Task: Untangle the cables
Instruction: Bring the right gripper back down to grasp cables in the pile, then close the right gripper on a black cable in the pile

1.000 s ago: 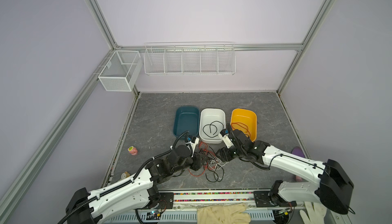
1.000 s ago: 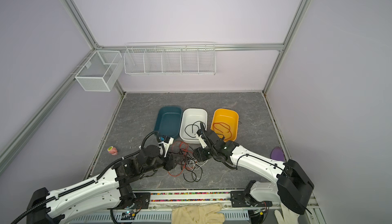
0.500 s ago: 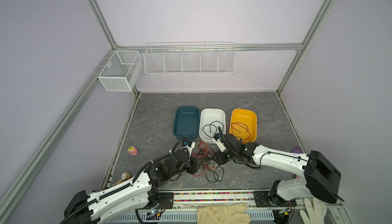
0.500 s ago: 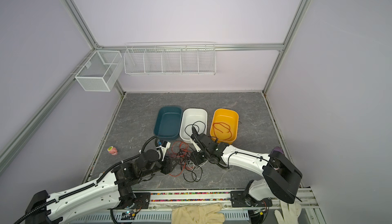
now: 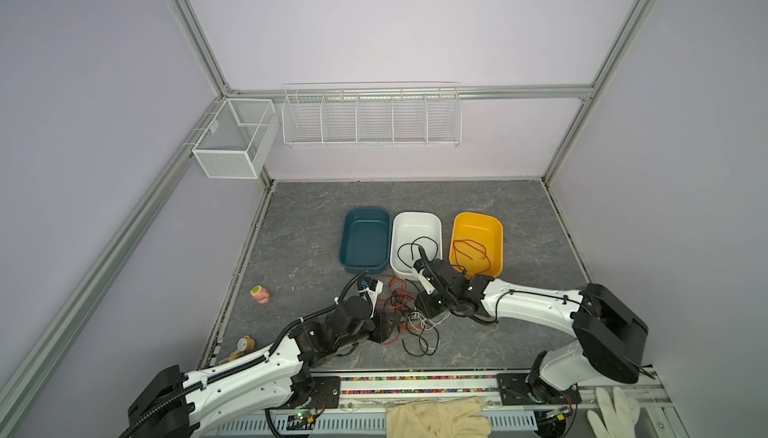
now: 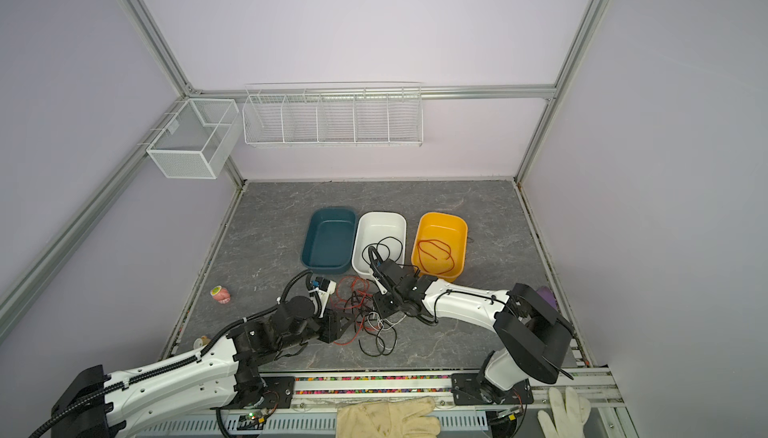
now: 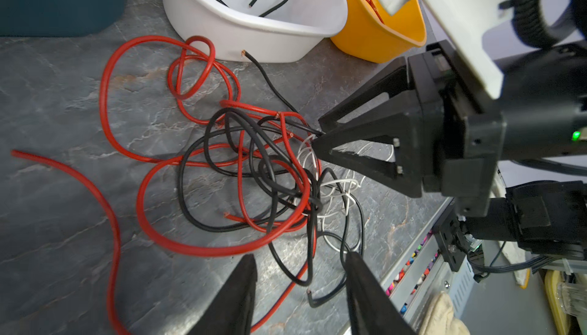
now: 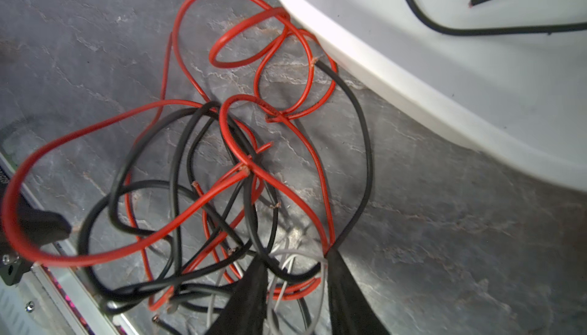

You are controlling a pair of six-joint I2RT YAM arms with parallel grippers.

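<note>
Two arms met over a knot of wire. At far left a small pink toy (image 5: 260,294) lay on the grey table (image 5: 307,224), well apart from the work. The blue tub (image 5: 365,245) stood bare beside it, the first of three tubs in a row, which we judged to be set out to sort strands by colour.

The left gripper (image 7: 300,255) hovered low at the near edge of the tangle, jaws apart, grasping nothing. A black strand ran under the gap. We read it as placed to pin or hold the heap while the other arm pulled.

The cables (image 7: 295,190), red, black and thin white, lay knotted on the table just in front of the white tub (image 5: 415,216), between the two grippers. A red loop touched that tub's wall. One black cable (image 8: 508,30) already lay loose inside it.

The right gripper (image 8: 295,258) reached in from the right side, its tips down in the knot. Its jaws stood apart around white, black and red strands. We could not tell that any strand was pinched. The spot looked chosen to catch the white wire where it surfaced.

At right, the orange tub (image 5: 478,216) held a red cable (image 6: 434,240) coiled alone. By our reckoning the sorting was begun, with most of it left.
</note>
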